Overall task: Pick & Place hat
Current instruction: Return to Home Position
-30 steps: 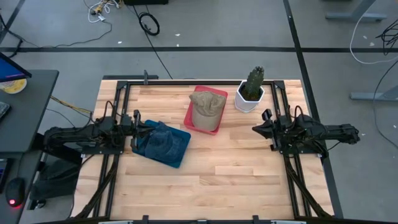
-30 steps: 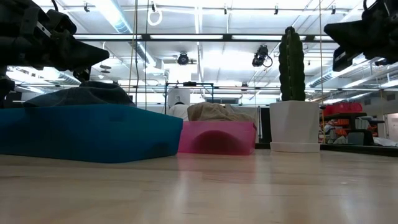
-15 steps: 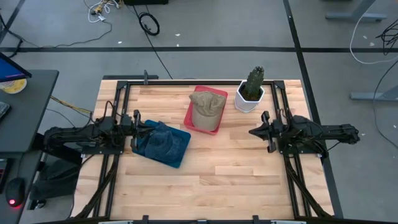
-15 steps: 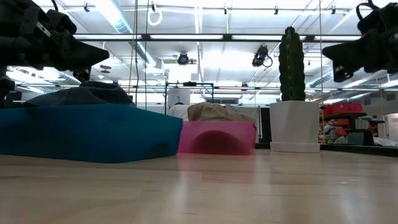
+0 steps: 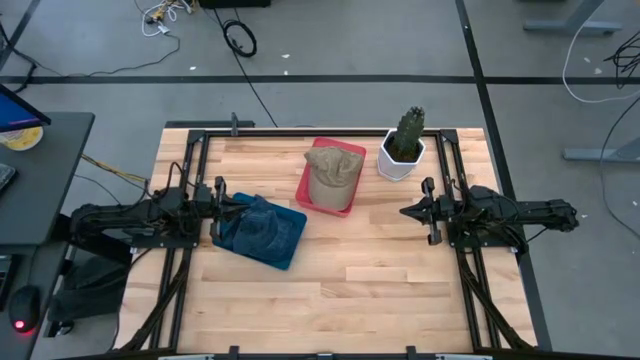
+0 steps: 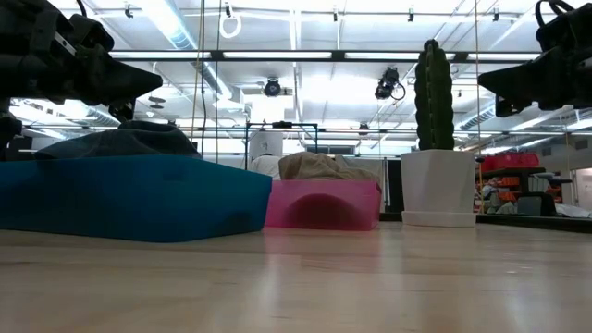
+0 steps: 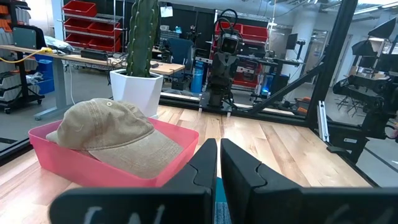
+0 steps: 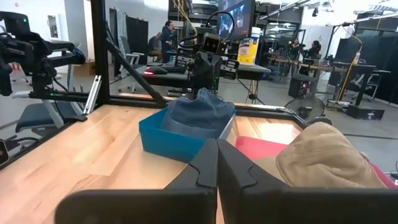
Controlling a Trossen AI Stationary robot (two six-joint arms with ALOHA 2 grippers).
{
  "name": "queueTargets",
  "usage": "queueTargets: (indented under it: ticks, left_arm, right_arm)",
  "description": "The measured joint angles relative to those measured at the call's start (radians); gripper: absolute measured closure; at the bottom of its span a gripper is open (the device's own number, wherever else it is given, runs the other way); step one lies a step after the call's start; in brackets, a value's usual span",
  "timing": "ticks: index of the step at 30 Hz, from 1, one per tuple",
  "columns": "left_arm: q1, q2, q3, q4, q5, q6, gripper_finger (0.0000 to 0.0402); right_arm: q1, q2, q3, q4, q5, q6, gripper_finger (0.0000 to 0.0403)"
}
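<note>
A tan cap (image 5: 333, 172) lies crown up in a pink tray (image 5: 303, 186) at the table's far middle; it also shows in the left wrist view (image 7: 112, 134). A blue denim hat (image 5: 258, 222) sits in a blue tray (image 5: 283, 256) left of centre. My left gripper (image 5: 228, 208) hangs shut and level just above that tray's left edge, pointing at the table's right edge. My right gripper (image 5: 403, 212) hangs shut and level at the right, pointing left, clear of both hats.
A cactus in a white pot (image 5: 404, 148) stands at the far right, close to the pink tray. A black frame (image 5: 300, 133) runs along the table's far and side edges. Bare wood (image 5: 350, 290) fills the near half of the table.
My right gripper has dipped its fingertips from a slight upward tilt to level and has rolled a little about its own line, staying shut. The hats, the trays and my left gripper have kept still.
</note>
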Motion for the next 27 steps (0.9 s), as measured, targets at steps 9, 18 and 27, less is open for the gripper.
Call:
queueTargets:
  ticks: [9,18,27]
  left_arm:
    - [0.000,0.000,0.000,0.000,0.000,0.000,0.0376]
    - [0.000,0.000,0.000,0.000,0.000,0.000,0.0376]
    - [0.000,0.000,0.000,0.000,0.000,0.000,0.0376]
  right_arm:
    - [0.000,0.000,0.000,0.000,0.000,0.076,0.0399]
    - [0.000,0.000,0.000,0.001,0.000,0.195,0.0399]
    - [0.000,0.000,0.000,0.001,0.000,0.188,0.0399]
